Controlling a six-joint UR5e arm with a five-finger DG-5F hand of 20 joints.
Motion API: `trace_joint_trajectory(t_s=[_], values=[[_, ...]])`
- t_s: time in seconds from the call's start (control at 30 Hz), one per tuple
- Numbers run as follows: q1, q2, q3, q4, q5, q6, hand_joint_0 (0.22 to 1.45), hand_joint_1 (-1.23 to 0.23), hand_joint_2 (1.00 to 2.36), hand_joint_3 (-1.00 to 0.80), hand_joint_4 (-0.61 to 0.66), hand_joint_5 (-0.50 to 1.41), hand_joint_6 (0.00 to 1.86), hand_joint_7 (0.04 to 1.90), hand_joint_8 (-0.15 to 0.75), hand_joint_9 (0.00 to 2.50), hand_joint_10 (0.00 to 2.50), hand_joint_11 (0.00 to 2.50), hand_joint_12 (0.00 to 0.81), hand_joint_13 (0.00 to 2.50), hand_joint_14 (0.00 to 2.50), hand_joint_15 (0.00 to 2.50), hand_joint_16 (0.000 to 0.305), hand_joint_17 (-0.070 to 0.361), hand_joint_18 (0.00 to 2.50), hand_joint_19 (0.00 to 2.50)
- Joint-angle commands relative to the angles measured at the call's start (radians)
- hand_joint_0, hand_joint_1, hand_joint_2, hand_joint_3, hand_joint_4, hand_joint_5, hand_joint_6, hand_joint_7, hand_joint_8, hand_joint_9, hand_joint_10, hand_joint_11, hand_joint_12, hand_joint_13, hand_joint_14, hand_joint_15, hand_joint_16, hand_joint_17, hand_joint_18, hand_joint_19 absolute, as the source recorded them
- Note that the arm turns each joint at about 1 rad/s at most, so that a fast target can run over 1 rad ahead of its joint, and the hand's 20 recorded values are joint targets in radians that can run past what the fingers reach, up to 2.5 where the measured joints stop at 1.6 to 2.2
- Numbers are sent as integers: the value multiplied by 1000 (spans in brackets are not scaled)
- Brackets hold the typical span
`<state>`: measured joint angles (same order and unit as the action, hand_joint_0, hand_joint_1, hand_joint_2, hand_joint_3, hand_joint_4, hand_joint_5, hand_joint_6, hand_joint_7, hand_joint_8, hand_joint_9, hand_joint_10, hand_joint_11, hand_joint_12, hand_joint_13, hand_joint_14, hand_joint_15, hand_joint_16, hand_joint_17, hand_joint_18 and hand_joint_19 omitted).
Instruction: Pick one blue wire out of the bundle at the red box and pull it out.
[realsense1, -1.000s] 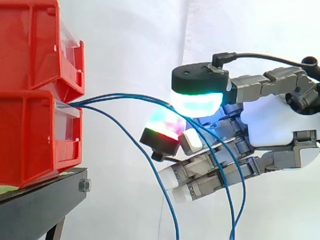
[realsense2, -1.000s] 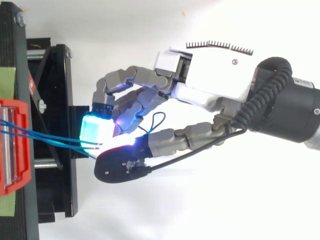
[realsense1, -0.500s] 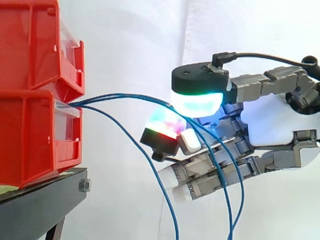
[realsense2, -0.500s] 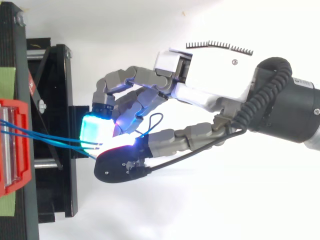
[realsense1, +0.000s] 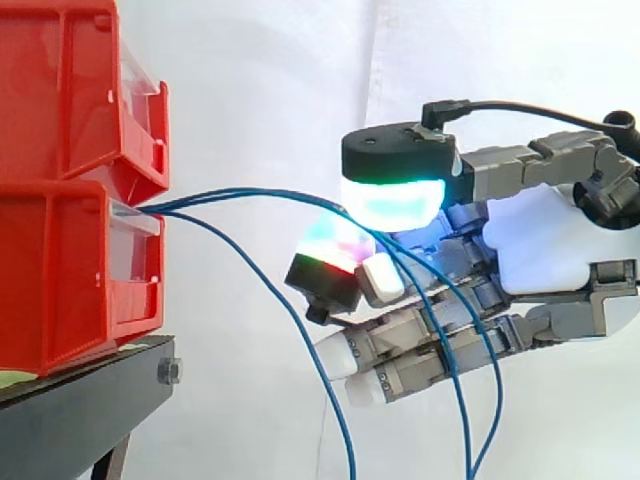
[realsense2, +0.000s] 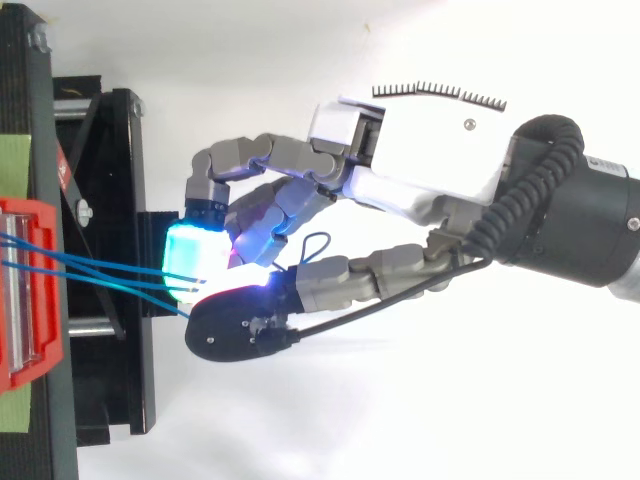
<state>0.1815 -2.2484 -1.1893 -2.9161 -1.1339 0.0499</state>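
Three thin blue wires (realsense1: 250, 192) leave the front of the lower red bin (realsense1: 60, 270) and run right to my hand (realsense1: 540, 240). Two of them pass between the thumb's green-cyan pad (realsense1: 392, 200) and a finger's red-green pad (realsense1: 330, 250), which close on them, and then hang down in front of the other curled fingers. The third wire (realsense1: 300, 330) sags down apart from the pads. In the top view the wires (realsense2: 100, 272) stretch from the red bin (realsense2: 25, 300) to the cyan pad of the hand (realsense2: 420, 170).
A second red bin (realsense1: 60, 90) is stacked on the lower one. Both rest on a black stand (realsense1: 80, 410) at the left, seen from above as a black frame (realsense2: 110, 200). A white curtain hangs behind, with open room under and right of the hand.
The hand has shifted very slightly with the wires still pinched. The hanging wire ends have swung a little to the right.
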Motion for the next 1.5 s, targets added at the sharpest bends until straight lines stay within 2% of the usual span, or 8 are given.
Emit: trace_joint_trajectory(t_s=[0.0, 0.43, 0.77, 1.07, 1.13, 1.47], values=[[1, 0, 0, -5, -13, 25, 592, -711, 1011, -8, 463, -47, 513, 1493, 305, 1033, 18, 560, 434, 602, 10, 262, 71, 160, 518, 403], [1, 0, 0, -5, -13, 25, 608, -642, 1008, -10, 443, -39, 502, 1420, 302, 1077, 19, 565, 432, 618, 11, 273, 71, 160, 521, 420], [1, 0, 0, -5, -13, 25, 556, -630, 1009, -90, 415, -37, 502, 1434, 316, 1079, 20, 568, 446, 605, 11, 280, 74, 167, 510, 426], [1, 0, -1, -5, -15, 24, 521, -630, 1014, -206, 311, -40, 509, 1536, 310, 1053, 20, 606, 431, 580, 12, 292, 70, 157, 464, 451], [1, 0, -1, -3, -15, 24, 508, -629, 1016, -236, 259, -50, 531, 1525, 293, 1025, 24, 634, 404, 554, 13, 307, 64, 143, 420, 472], [1, 0, -1, -3, -15, 24, 503, -646, 1012, -314, 245, -64, 587, 1422, 302, 1027, 24, 638, 405, 555, 12, 299, 64, 144, 422, 470]])
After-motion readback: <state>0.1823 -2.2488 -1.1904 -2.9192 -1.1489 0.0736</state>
